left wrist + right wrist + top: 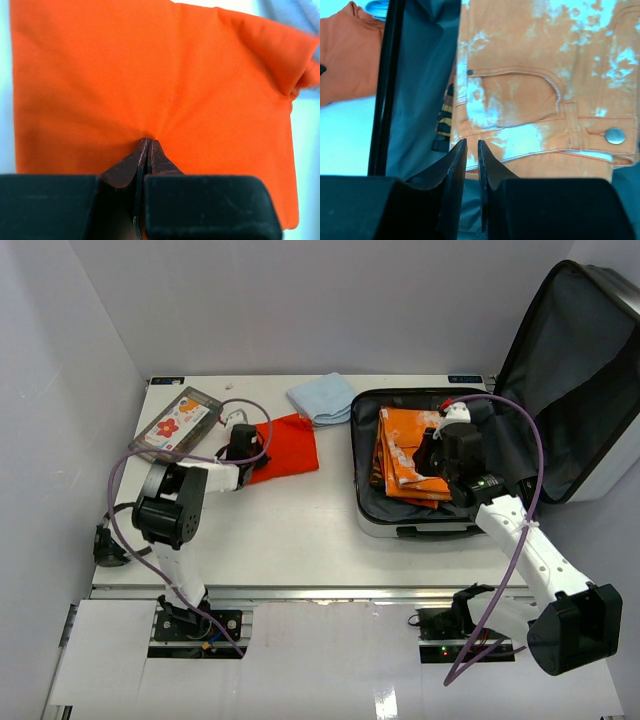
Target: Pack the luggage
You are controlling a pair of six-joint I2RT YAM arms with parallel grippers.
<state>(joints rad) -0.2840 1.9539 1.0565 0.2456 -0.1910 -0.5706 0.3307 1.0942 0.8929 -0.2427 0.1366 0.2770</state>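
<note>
Jeans (405, 455) in luggage (500, 440), right of cloth (285, 448).

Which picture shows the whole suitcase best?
The top external view: the suitcase lies open, lid up, orange tie-dye jeans inside. The right wrist view shows only its black rim and grey lining; the left wrist view shows none.

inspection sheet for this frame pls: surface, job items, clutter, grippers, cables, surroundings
Surface: white table, paper sheets taped along near edge.
Job items: luggage open, lid up; orange bleached jeans inside; red-orange cloth and light blue cloth on the table.
Clutter: flat grey flower case at far left.
Grippers: left gripper pinching the red-orange cloth; right gripper over the jeans, fingers nearly together, gripping nothing visible.
Cables: purple cable looping along each arm.
Surroundings: white enclosure walls.
</note>
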